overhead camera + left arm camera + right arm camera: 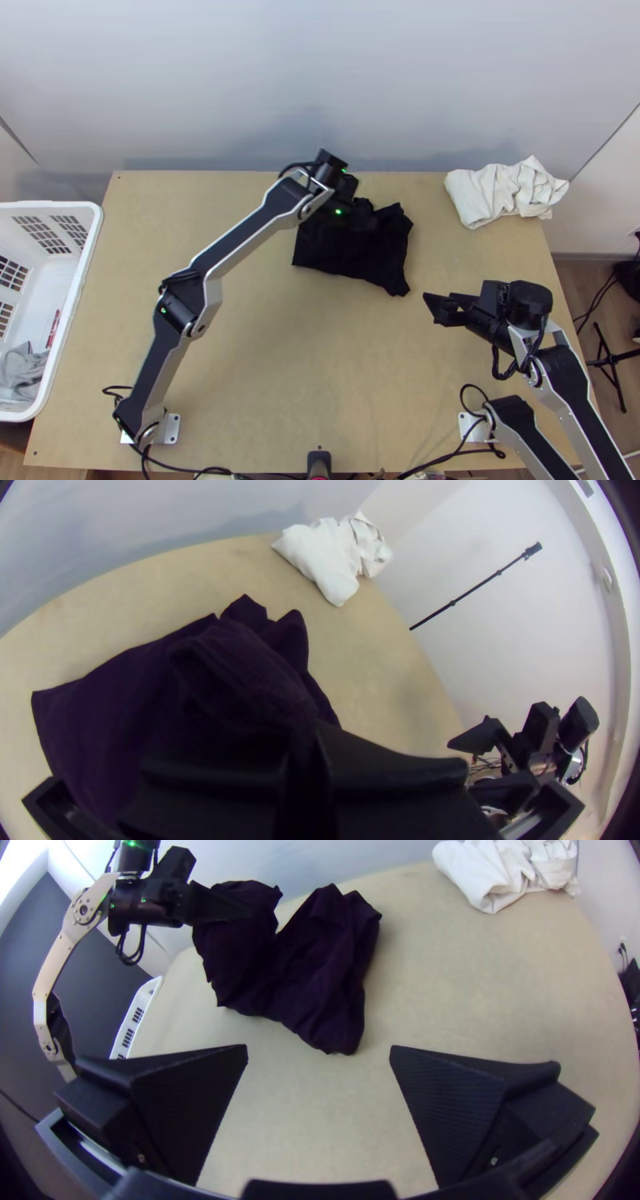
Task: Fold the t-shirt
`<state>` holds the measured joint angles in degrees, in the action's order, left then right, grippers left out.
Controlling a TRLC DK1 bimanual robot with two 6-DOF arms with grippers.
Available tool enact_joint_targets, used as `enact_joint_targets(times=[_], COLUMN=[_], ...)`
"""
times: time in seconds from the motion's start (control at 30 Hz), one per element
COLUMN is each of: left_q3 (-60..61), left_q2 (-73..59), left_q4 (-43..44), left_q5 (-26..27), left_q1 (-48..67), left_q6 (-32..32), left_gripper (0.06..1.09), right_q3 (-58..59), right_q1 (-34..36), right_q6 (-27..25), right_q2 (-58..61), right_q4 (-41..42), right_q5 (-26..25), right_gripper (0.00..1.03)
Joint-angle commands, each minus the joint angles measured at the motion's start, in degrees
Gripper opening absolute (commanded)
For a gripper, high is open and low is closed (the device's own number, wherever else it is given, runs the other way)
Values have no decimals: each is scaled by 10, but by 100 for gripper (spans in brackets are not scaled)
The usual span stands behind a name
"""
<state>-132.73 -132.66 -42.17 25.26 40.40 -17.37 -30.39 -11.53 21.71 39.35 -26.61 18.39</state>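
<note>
Item one: t-shirt, dark, nearly black. Placed on the far half of the wooden table, around its middle. Condition: bunched and rumpled, a fairly straight edge toward the near side; one portion drawn up off the table to the left gripper, the rest lying on the wood.

Item two: the left gripper, above the shirt's far part. Fingers closed together on a raised fold of the cloth; in the left wrist view the fold runs in between them. Black against near-black there, so which part of the garment is pinched is probably beyond fair reading.

Item three: right gripper, beyond the shirt's near right corner, apart from the fabric. Fingers spread wide, nothing between them; in the right wrist view the shirt lies ahead of the gap.

Also listed: one white cloth, bunched, at the table's far right corner, well apart from the shirt. One white basket, at the table's left side, with a grey cloth inside.
</note>
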Motion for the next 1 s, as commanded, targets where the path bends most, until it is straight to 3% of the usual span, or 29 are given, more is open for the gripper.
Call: enact_joint_targets(times=[0.0, 0.1, 0.13, 0.17, 0.2, 0.23, 0.57, 0.67, 0.83, 0.9, 0.93, 0.97], left_q3=[-14, -14, -14, -15, -15, -16, -31, -31, -25, -17, -11, -7], left_q2=[-31, -40, -47, -54, -59, -62, -44, -39, -42, -39, -38, -36], left_q4=[53, 81, 88, 96, 103, 111, 183, 216, 224, 218, 209, 197], left_q5=[-35, -52, -61, -76, -91, -93, -90, -54, -39, -39, -39, -39], left_q1=[31, 49, 56, 61, 64, 65, 60, 52, 49, 42, 37, 34], left_q6=[-5, 1, 3, 2, -4, -14, -107, -127, -118, -108, -108, -107], left_gripper=[9, 9, 21, 53, 93, 105, 104, 102, 50, 17, 10, 9], right_q3=[2, 3, 4, 3, 4, 5, 13, 19, 22, 23, 24, 26], right_q1=[10, 10, 10, 9, 8, 8, -7, -10, -15, -15, -16, -17], right_q6=[6, 5, 5, 5, 5, 6, 9, 10, 11, 11, 12, 13], right_q2=[-2, -2, -2, -2, -1, -1, 4, 5, 5, 5, 5, 5], right_q4=[2, 2, 3, 3, 3, 3, 16, 23, 25, 26, 30, 32], right_q5=[0, 0, 0, 0, 0, 0, 1, 1, 1, 1, 1, 1], right_gripper=[99, 99, 99, 99, 99, 99, 99, 99, 99, 99, 99, 99])
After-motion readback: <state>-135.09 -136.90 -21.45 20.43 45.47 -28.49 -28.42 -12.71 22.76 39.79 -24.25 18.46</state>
